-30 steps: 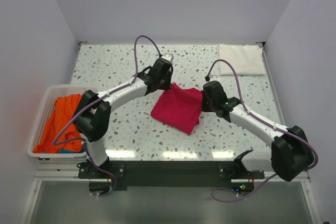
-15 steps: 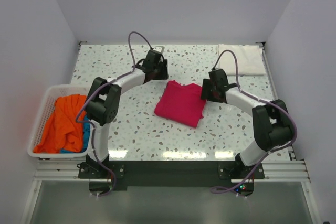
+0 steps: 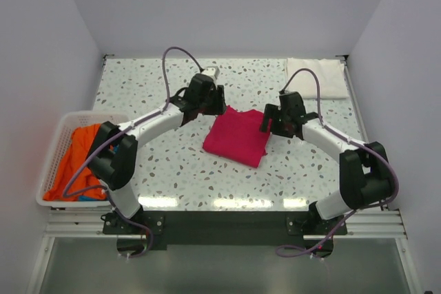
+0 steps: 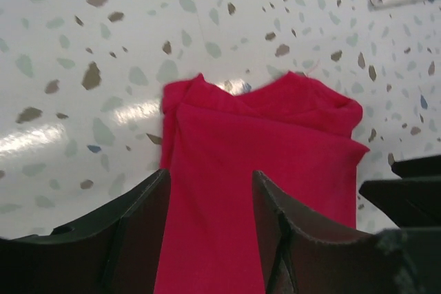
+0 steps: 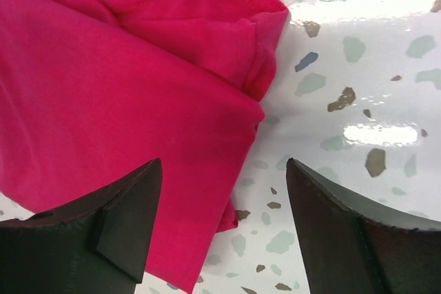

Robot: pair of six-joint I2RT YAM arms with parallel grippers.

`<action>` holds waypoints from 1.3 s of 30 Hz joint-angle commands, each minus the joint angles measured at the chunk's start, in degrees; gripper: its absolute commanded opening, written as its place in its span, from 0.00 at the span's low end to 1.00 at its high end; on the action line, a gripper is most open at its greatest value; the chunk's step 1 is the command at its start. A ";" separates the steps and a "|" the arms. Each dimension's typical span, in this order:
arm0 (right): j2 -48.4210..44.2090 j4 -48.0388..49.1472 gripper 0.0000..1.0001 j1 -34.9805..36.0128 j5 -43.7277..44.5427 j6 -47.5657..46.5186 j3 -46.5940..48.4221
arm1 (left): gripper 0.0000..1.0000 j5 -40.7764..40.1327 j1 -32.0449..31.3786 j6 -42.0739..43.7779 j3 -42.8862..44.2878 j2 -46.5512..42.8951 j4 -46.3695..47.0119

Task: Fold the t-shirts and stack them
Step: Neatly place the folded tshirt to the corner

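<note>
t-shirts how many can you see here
4: a magenta t-shirt at centre, a white folded t-shirt at the far right corner, an orange t-shirt and a blue t-shirt in the basket at left; more may hide beneath.

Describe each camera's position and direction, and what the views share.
Top external: above and behind the bases, looking down at the table, both arms, basket.
Left wrist: on the left arm, looking down past the open left end effector onto the pink shirt.
Right wrist: likewise, past the open right end effector.
All three share the pink shirt.
</note>
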 commanded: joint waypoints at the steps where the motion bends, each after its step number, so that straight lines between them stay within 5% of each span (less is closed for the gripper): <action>1: 1.93 5.29 0.75 -1.62 -6.16 2.17 -1.12 | 0.54 2.82 -5.50 -1.90 -4.38 -3.22 1.12; 7: 4.57 9.60 0.64 -2.07 -9.41 5.95 -3.75 | 0.46 4.68 -10.35 -4.09 -8.78 -2.89 2.96; 17: 7.82 17.25 0.56 -1.72 -8.00 11.93 -8.15 | 0.41 4.77 -10.97 -4.88 -10.10 0.81 3.84; 22: 12.56 17.43 0.44 0.65 -5.99 13.08 -4.73 | 0.41 4.42 -11.06 -5.33 -9.66 1.16 4.11; 24: 13.71 16.38 0.37 1.27 -3.80 12.12 -2.11 | 0.41 3.28 -10.97 -4.63 -7.21 0.81 1.76; 29: 17.22 7.78 0.00 1.63 1.13 6.33 5.28 | 0.42 -2.96 -10.09 -2.08 3.23 -0.77 -6.34; 39: 23.89 -10.77 0.00 1.54 18.17 -11.50 27.50 | 0.43 -4.11 -5.96 4.25 6.69 -9.72 -15.75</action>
